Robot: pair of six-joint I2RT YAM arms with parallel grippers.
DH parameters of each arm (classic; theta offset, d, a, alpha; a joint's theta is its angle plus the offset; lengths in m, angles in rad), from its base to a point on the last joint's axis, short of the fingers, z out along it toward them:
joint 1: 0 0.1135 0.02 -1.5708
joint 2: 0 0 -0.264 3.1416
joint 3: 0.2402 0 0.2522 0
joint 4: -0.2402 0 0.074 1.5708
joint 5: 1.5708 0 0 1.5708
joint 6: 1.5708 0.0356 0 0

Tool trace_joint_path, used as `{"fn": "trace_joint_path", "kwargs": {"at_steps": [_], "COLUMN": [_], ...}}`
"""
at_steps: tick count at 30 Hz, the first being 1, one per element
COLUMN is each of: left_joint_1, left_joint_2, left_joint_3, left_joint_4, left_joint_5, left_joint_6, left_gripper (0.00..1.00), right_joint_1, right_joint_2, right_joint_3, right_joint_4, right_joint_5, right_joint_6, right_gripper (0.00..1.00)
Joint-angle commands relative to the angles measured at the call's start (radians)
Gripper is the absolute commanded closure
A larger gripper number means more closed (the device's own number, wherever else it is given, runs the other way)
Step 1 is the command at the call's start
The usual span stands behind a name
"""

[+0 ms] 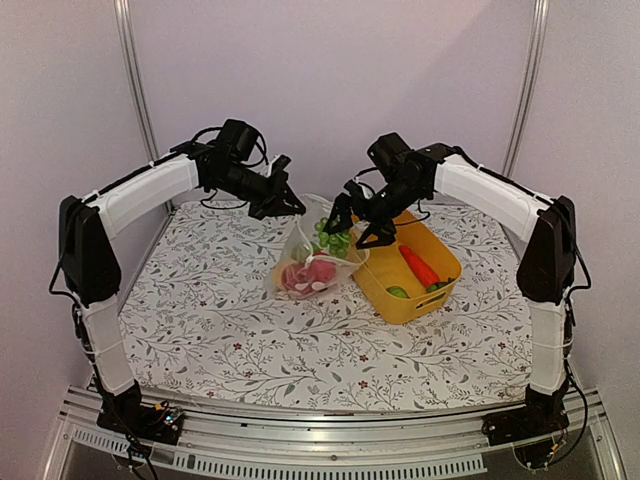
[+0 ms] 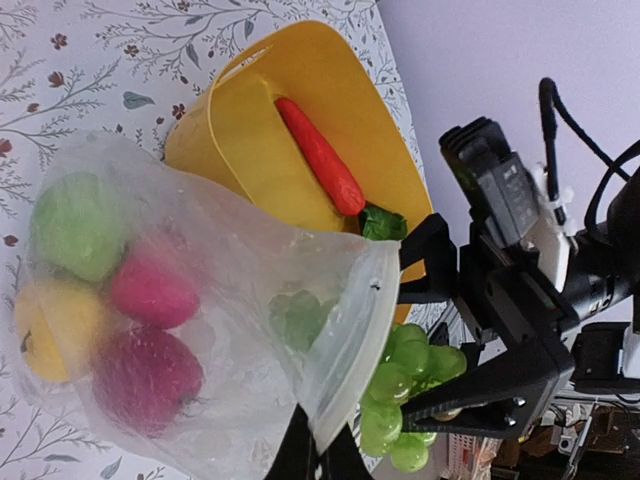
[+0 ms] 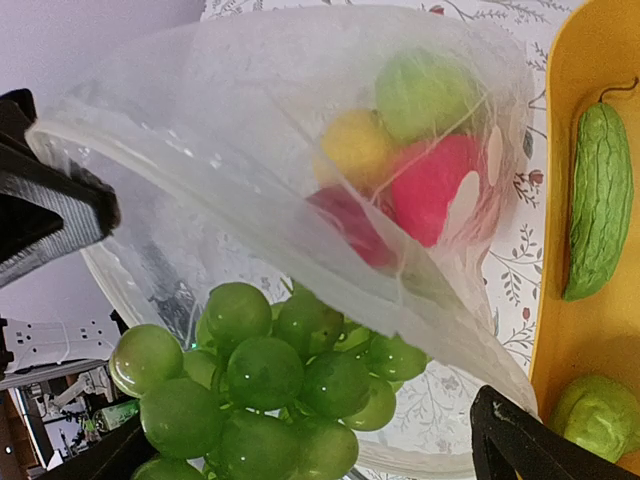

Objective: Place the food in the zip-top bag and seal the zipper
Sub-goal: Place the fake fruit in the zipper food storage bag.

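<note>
The right pincer (image 1: 349, 230) stands spread wide at the mouth of the zip-top bag (image 1: 305, 265), with the bunch of green grapes (image 3: 270, 390) between its fingers; the right wrist view shows a clear gap between the grapes and one finger (image 3: 520, 440), so nothing is squeezed; whether the other finger touches the bunch I cannot tell; the left pincer (image 1: 290, 207) is pressed together on the bag's mouth edge, pinching the zipper (image 2: 362, 318) and holding that lip up off the table (image 1: 250, 350); the grapes sit right at the opening, partly under the raised lip, not fully inside; the bag lies on the flowered table just left of the yellow tub (image 1: 412, 308), close against it; the tub's wall and the right pincer's own fingers crowd the bag's mouth; counted: one bag, one tub, one bunch of grapes; four pieces inside the bag, a green fruit (image 2: 75, 225), a yellow lemon (image 2: 55, 325), a pink-red piece (image 2: 155, 288) and a dark red piece (image 2: 145, 378); three pieces in the tub, one carrot (image 2: 320, 155), one long ridged green piece (image 3: 598, 200) and one rounder green piece (image 3: 598, 415)
</note>
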Motion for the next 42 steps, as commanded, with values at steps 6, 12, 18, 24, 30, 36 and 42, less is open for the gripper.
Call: {"fn": "trace_joint_path", "kwargs": {"at_steps": [6, 12, 18, 24, 30, 36, 42], "left_joint_1": [-0.027, -0.048, -0.053, -0.042, -0.028, -0.067, -0.076], "left_joint_2": [-0.069, -0.076, -0.075, -0.108, -0.145, -0.112, -0.089], "left_joint_3": [-0.054, -0.054, -0.054, -0.062, -0.1, -0.104, -0.131], "left_joint_4": [0.09, 0.122, 0.135, 0.127, 0.157, 0.165, 0.117], "left_joint_5": [0.101, 0.119, 0.134, 0.089, 0.101, 0.118, 0.049], "left_joint_6": [-0.026, -0.04, -0.051, -0.048, -0.052, -0.046, -0.031], "left_gripper": [1.0, 1.0, 1.0, 1.0, 1.0, 1.0, 1.0], "right_joint_1": [-0.02, -0.02, -0.019, -0.019, -0.021, -0.01, -0.001], "right_joint_2": [-0.026, -0.009, -0.002, -0.009, -0.042, -0.031, -0.071], "right_joint_3": [0.029, 0.032, 0.03, -0.01, -0.085, -0.032, 0.008], "right_joint_4": [0.161, 0.132, 0.115, 0.062, 0.095, 0.21, 0.312], "right_joint_5": [-0.11, -0.06, -0.042, 0.001, 0.007, -0.071, -0.131], "right_joint_6": [0.116, 0.13, 0.11, 0.082, 0.076, 0.117, 0.161], "right_gripper": [0.01, 0.01, 0.01, 0.01, 0.01, 0.01, 0.01]}}
